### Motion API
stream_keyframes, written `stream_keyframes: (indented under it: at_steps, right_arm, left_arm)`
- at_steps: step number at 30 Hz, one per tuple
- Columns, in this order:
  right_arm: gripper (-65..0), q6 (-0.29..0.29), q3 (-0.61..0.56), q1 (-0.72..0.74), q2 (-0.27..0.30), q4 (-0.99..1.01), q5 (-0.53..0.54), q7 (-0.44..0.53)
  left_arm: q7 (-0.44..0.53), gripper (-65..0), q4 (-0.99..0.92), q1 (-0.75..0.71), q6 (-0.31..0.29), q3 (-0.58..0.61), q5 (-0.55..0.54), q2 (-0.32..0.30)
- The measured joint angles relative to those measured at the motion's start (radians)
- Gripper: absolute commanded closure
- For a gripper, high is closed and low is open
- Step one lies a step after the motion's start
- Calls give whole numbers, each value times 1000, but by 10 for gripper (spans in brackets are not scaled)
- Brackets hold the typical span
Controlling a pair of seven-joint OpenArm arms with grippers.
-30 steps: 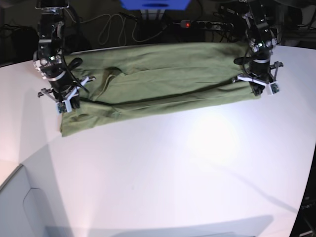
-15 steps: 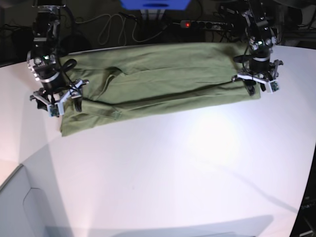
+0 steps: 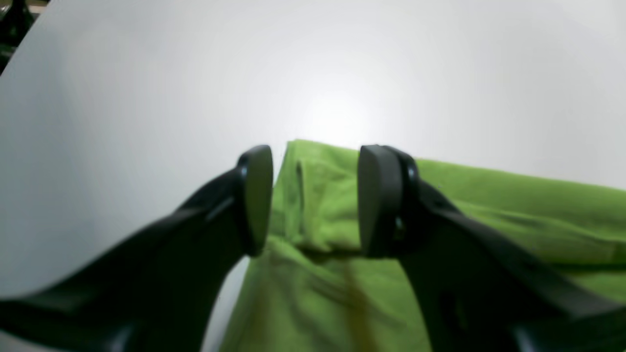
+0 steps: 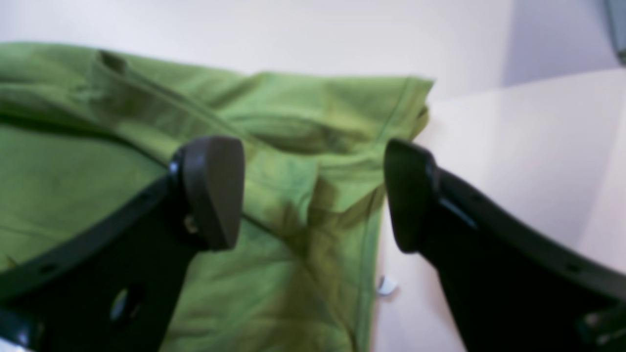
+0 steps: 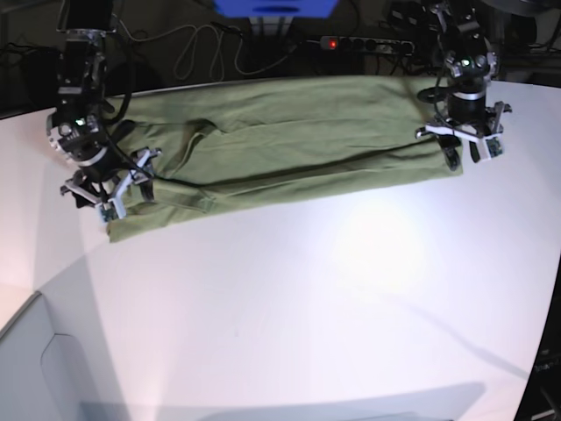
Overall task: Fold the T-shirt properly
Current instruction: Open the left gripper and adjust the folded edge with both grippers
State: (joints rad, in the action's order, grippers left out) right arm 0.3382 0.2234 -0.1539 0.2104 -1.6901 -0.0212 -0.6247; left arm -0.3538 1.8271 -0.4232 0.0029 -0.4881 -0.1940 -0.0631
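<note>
Shirt [image 5: 289, 140] x1, 2 hands [image 5: 110, 189] [image 5: 469, 145] open, holding nothing.

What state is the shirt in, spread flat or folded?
Folded once lengthwise, not finished. The T-shirt lies as a long band across the table, one layer's edge overlapping along its length. Neither open gripper holds it.

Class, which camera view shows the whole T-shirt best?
The base view: the T-shirt lies there end to end, folded into a long band on the table. Each wrist view shows only one end of it, blurred, behind open jaws.
</note>
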Motion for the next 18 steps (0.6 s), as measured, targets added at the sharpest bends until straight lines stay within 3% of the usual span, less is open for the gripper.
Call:
stream_keyframes:
  at_steps: [3, 9, 18]
  right_arm:
    - [-361, 1, -1, 0, 0, 27, 3, 0]
    - [-167, 1, -1, 1, 0, 68, 6, 3]
    - [0, 1, -1, 14, 0, 78, 6, 2]
  left_arm:
    - [-1, -273, -1, 0, 0, -26, 1, -1]
    - [-1, -273, -2, 0, 0, -32, 0, -1]
    - [-2, -273, -4, 2, 0, -32, 0, -1]
